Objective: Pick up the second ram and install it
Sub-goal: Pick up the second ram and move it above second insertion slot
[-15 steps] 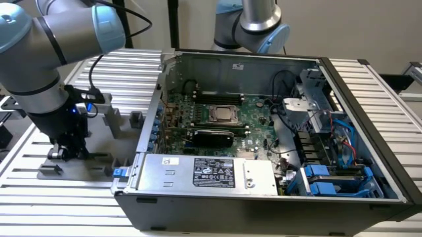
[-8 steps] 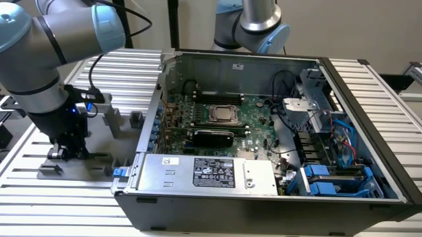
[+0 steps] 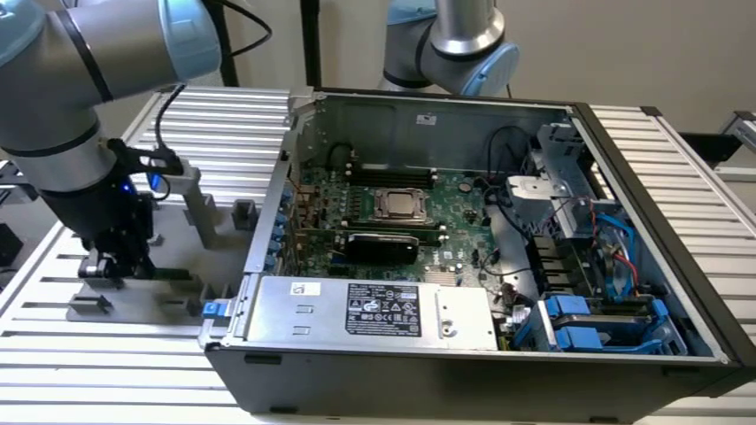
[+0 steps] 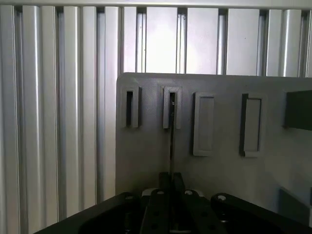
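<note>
Hangs at the exterior view's left, over the gray holder (image 3: 177, 266). Probably pinches the second ram (image 4: 171, 141) between shut gripper (image 4: 171, 182) fingers (image 4: 178, 186).

Cannot make out chips on the second ram (image 4: 171, 139) — edge-on, a thin dark line, near end lost between the fingers of the gripper (image 4: 171, 179). Cuts off the gray holder plate (image 4: 146, 161) at the frame edge. Too dark around the fingertips in the exterior view to tell the stick.
</note>
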Action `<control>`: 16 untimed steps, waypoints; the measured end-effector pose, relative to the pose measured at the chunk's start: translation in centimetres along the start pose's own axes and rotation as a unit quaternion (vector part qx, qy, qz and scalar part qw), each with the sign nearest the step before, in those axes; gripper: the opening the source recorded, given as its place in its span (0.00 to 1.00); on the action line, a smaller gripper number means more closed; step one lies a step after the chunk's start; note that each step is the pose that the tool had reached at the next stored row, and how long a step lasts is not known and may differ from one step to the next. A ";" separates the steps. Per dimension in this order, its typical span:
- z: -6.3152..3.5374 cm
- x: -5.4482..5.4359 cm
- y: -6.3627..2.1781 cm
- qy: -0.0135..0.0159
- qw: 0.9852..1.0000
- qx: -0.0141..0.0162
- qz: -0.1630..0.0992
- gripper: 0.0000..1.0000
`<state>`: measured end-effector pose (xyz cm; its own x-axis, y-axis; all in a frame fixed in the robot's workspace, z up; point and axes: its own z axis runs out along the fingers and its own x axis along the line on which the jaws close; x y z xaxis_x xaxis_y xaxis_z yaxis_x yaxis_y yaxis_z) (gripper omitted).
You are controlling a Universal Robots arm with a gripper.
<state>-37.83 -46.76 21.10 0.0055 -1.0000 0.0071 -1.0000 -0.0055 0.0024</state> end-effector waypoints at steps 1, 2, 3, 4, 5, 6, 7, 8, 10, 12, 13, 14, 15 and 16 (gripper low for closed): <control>-0.34 0.0 0.00 0.000 1.000 0.000 0.000 0.00; -0.81 0.0 0.00 0.000 1.000 0.000 0.000 0.00; -1.25 0.0 0.00 0.000 1.000 0.000 0.000 0.00; -1.71 0.0 0.01 0.000 1.000 0.000 0.000 0.00; -2.17 0.0 0.01 0.000 1.000 0.000 0.000 0.00; -2.62 0.0 0.01 0.000 1.000 0.000 0.000 0.00; -3.07 0.0 0.01 0.000 1.000 0.000 0.000 0.00; -3.52 0.0 0.01 0.000 1.000 0.000 0.000 0.00; -4.42 0.0 0.01 0.000 1.000 0.000 0.000 0.00; -5.33 0.0 0.01 0.000 1.000 0.000 0.000 0.00; -5.78 0.0 0.00 0.000 1.000 0.000 0.000 0.00; -6.23 0.0 0.00 0.000 1.000 0.000 0.000 0.00; -6.68 0.0 -0.01 0.000 1.000 0.000 0.000 0.00; -7.17 0.0 -0.03 0.000 1.000 0.000 0.000 0.00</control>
<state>-37.79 -46.75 28.27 0.0057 -1.0000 0.0072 -1.0000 -0.0056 0.0029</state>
